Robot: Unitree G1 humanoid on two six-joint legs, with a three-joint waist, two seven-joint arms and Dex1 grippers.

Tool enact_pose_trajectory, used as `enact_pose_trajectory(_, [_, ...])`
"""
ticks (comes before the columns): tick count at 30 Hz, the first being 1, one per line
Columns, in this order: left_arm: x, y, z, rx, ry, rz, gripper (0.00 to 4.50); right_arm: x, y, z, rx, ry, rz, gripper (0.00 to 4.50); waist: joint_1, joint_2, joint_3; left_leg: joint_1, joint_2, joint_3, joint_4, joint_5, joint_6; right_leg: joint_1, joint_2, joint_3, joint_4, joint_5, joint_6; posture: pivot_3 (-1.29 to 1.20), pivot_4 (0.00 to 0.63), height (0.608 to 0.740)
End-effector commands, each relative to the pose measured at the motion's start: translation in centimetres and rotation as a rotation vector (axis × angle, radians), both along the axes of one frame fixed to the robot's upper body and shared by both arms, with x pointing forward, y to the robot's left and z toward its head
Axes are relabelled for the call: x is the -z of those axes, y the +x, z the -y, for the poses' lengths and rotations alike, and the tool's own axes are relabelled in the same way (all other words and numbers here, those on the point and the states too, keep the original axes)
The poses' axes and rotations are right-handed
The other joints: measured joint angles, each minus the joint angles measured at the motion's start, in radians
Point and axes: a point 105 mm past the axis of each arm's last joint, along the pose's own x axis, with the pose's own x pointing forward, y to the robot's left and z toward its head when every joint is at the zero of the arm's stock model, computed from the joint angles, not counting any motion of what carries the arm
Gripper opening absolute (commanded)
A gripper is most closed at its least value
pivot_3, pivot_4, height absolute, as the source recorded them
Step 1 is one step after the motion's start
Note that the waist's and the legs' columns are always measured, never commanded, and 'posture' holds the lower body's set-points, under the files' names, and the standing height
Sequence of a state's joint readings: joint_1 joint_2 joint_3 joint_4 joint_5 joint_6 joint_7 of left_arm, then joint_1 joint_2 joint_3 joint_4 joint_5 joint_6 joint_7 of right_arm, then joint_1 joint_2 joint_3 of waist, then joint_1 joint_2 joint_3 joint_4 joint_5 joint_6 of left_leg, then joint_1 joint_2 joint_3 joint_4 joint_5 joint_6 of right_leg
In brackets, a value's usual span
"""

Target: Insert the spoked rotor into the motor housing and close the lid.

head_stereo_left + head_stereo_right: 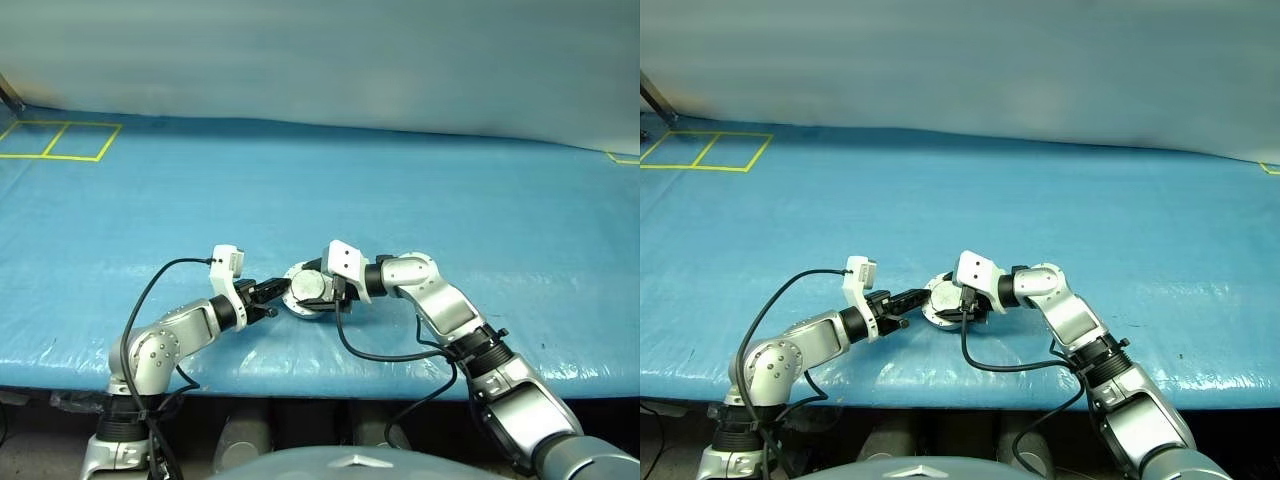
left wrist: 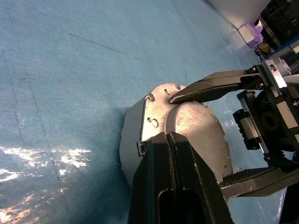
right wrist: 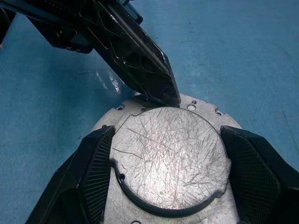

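Note:
The lid [image 3: 168, 163] lies flat on the motor housing [image 2: 130, 140], smooth outer face with its raised round centre facing up. My right gripper [image 3: 169, 135] holds that raised centre, one finger pad [image 3: 96, 175] on each side of it. My left gripper [image 2: 169, 136] is shut, with nothing between its fingers. Its tip rests on the lid's flange next to the raised centre. In the head views the assembly [image 1: 306, 289] sits on the blue mat between the left gripper [image 1: 276, 291] and the right gripper [image 1: 332, 290]. The spoked rotor is hidden.
The blue mat [image 1: 400, 200] covers the whole table. Its front edge [image 1: 330, 385] runs under my arms. Yellow tape squares [image 1: 60, 140] mark the far left corner. A black cable [image 1: 150, 290] loops from each wrist.

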State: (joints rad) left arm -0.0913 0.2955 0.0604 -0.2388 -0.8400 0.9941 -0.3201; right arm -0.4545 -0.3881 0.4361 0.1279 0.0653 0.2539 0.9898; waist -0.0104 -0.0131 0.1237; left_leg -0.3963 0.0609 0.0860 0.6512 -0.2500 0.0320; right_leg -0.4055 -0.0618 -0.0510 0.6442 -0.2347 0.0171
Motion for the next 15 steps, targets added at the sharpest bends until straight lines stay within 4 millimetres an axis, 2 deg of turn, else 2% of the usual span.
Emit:
enact_pose_trajectory(1, [1.5, -0.7, 0.2, 0.010, 0.035, -0.065, 0.00, 3.8, -0.6, 1.8, 0.076, -0.118, -0.126, 3.27, 0.000, 0.000, 0.000, 0.000, 0.000, 0.000, 0.000, 0.000, 0.000, 0.000, 0.000, 0.000, 0.000, 0.000, 0.000, 0.00, 0.150, 0.740])
enact_pose_trajectory(9, [1.5, -0.5, -0.1, 0.000, 0.042, -0.048, 0.00, 3.8, -1.5, 2.4, 0.085, -0.097, -0.176, 3.27, 0.006, -0.001, -0.001, -0.001, 0.000, 0.000, -0.002, 0.000, 0.000, -0.001, -0.001, 0.000, -0.001, 0.000, -0.002, 0.00, 0.150, 0.740])
enact_pose_trajectory(11, [1.5, -0.5, -0.1, 0.000, 0.042, -0.047, 0.00, 3.8, -1.7, 2.6, 0.096, -0.090, -0.187, 3.99, 0.010, -0.001, -0.001, -0.001, 0.000, 0.000, -0.003, 0.000, 0.000, -0.001, -0.001, 0.000, -0.002, 0.000, -0.003, 0.00, 0.150, 0.740])
enact_pose_trajectory(13, [1.5, -0.6, -0.1, 0.001, 0.041, -0.046, 0.00, 3.7, -1.8, 2.9, 0.116, -0.077, -0.191, 4.48, 0.012, -0.001, -0.001, -0.002, -0.001, 0.000, -0.003, -0.001, 0.001, -0.001, -0.001, 0.000, -0.002, -0.001, -0.003, 0.00, 0.150, 0.740])
enact_pose_trajectory(15, [1.5, -0.6, -0.1, 0.001, 0.041, -0.045, 0.00, 3.5, -2.0, 3.1, 0.134, -0.066, -0.197, 4.48, 0.014, -0.001, -0.001, -0.002, -0.001, 0.000, -0.003, -0.001, 0.001, -0.002, -0.001, 0.000, -0.002, -0.001, -0.003, 0.00, 0.150, 0.740])
